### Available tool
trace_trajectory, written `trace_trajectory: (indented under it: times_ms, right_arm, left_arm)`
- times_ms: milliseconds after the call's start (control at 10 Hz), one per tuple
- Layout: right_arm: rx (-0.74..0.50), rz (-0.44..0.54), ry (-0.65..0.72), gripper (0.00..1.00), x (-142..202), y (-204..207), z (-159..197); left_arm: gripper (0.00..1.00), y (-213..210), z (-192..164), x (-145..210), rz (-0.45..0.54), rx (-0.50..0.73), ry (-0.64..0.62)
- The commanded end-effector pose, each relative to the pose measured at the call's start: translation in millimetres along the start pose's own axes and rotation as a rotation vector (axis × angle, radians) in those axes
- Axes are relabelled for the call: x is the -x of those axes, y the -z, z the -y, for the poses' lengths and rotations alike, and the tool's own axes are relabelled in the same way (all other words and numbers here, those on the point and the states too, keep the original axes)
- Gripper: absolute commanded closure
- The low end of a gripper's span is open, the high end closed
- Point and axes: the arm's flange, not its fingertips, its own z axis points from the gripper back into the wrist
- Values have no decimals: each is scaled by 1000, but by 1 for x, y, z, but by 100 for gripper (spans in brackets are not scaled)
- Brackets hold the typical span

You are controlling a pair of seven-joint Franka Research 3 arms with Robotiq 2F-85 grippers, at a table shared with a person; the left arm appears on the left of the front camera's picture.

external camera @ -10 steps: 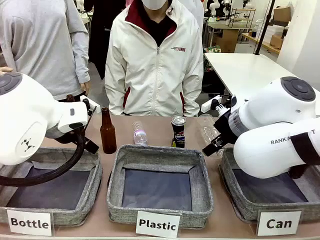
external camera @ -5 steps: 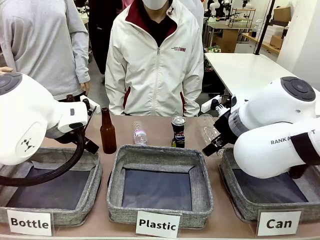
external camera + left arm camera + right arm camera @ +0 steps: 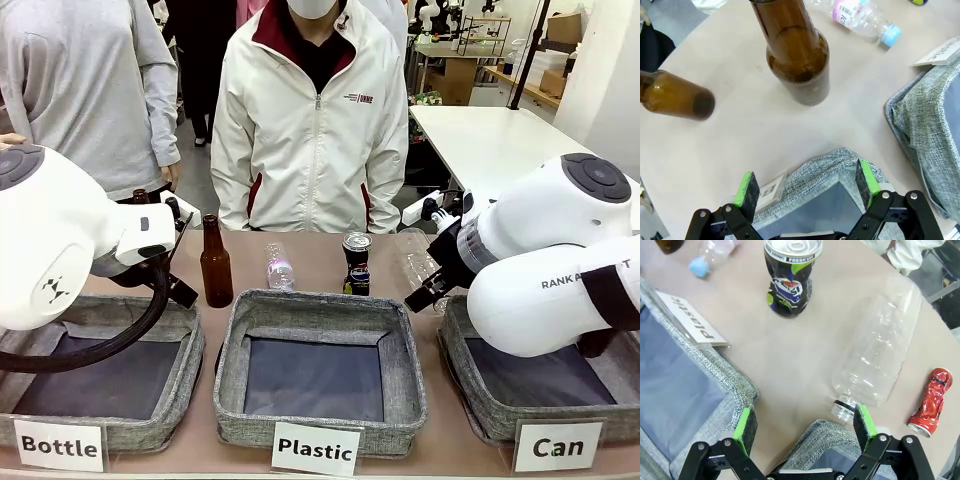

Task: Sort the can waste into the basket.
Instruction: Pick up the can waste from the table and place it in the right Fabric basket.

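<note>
A black can (image 3: 356, 262) with a blue-and-white label and silver top stands upright behind the middle basket; it is also at the top of the right wrist view (image 3: 792, 277). A crushed red can (image 3: 930, 402) lies on the table at the right edge of that view. The grey "Can" basket (image 3: 470, 400) sits at the front right, mostly under my right arm, and its corner (image 3: 817, 435) shows between my fingers. My right gripper (image 3: 804, 425) hangs open above that corner, apart from both cans. My left gripper (image 3: 806, 182) is open over the corner of the "Bottle" basket (image 3: 832, 165).
A clear plastic bottle (image 3: 877, 355) lies between the two cans. A small labelled plastic bottle (image 3: 279, 265) lies and an upright brown bottle (image 3: 215, 262) stands behind the "Plastic" basket (image 3: 320, 305). Another brown bottle (image 3: 675, 97) stands upright. A person in a white jacket (image 3: 310, 130) stands at the far edge.
</note>
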Motion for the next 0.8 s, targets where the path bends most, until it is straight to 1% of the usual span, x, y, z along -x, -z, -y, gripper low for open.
trace_trajectory:
  times_ms: [0,500,600,700]
  right_arm:
    - [0,0,1,0,0,0,0]
    - [0,0,0,0,0,0,0]
    - [23,-34,-31,0,-1,-10,1]
    - [-1,-24,-30,0,-6,-32,6]
  left_arm:
    - [0,0,0,0,0,0,0]
    - [0,0,0,0,0,0,0]
    - [0,-18,6,-2,5,79,63]
    - [0,-48,10,-6,43,138,77]
